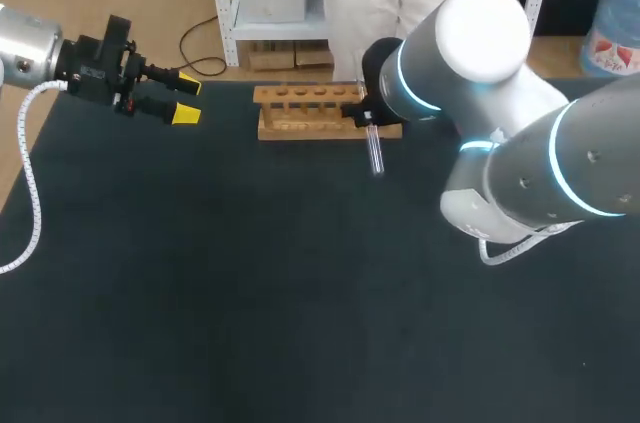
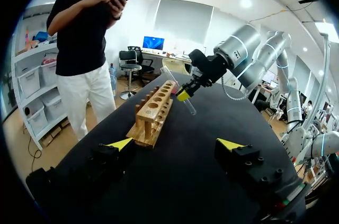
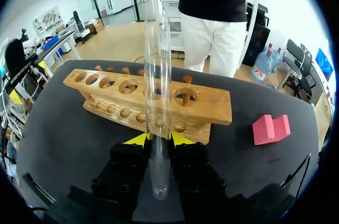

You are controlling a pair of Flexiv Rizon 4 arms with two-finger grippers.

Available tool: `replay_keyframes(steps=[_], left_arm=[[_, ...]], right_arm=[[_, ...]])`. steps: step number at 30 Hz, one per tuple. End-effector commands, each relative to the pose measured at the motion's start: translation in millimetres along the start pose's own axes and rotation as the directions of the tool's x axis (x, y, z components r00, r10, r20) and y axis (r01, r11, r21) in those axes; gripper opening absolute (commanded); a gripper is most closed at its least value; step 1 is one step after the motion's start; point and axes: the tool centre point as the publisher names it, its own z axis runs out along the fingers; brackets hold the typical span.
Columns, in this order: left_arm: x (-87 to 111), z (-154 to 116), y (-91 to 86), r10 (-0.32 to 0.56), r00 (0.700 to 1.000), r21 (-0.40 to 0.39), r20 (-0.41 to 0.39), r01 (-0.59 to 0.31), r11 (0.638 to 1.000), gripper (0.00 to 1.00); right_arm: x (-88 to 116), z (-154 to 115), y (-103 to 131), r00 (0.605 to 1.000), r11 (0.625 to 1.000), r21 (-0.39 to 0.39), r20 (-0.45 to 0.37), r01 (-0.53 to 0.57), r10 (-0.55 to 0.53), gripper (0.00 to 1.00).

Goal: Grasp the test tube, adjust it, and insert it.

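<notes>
Awaiting insertion, the test tube [image 3: 158, 75] is clenched by the right gripper [image 3: 159, 138], rack [image 3: 206, 108] just ahead; left gripper [image 2: 176, 144] released.

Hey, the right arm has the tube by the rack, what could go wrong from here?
The test tube sits tilted in the right gripper, not lined up over any hole, so it may strike the top board of the wooden rack. Only the fingertips pinch it, with length sticking out both ways, so it might slip or swing during adjusting.
</notes>
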Motion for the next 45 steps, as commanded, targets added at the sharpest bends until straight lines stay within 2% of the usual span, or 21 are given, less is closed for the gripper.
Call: replay_keyframes(steps=[1, 10, 19, 45], left_arm=[[0.6, 0.2, 1.0, 0.001, 1.0, 0.002, 0.0, -0.001, 1.0, 1.0], [0.6, 0.2, 1.0, 0.001, 1.0, 0.002, 0.0, -0.001, 1.0, 1.0], [0.6, 0.2, 1.0, 0.001, 1.0, 0.002, 0.0, -0.001, 1.0, 1.0], [0.6, 0.2, 1.0, 0.001, 1.0, 0.002, 0.0, -0.001, 1.0, 1.0]], right_arm=[[-4.6, 6.6, -2.8, 0.998, 1.0, -0.017, -0.058, -0.001, 0.0, 0.0], [-1.4, 4.5, -1.6, 0.998, 1.0, -0.021, -0.058, -0.008, 0.006, 0.0], [5.6, -16.6, 2.1, 0.998, 1.0, -0.014, -0.056, -0.026, 0.025, 0.0], [14.3, -114.2, -8.9, 0.994, 0.993, 0.055, -0.009, -0.107, 0.108, 0.0]])
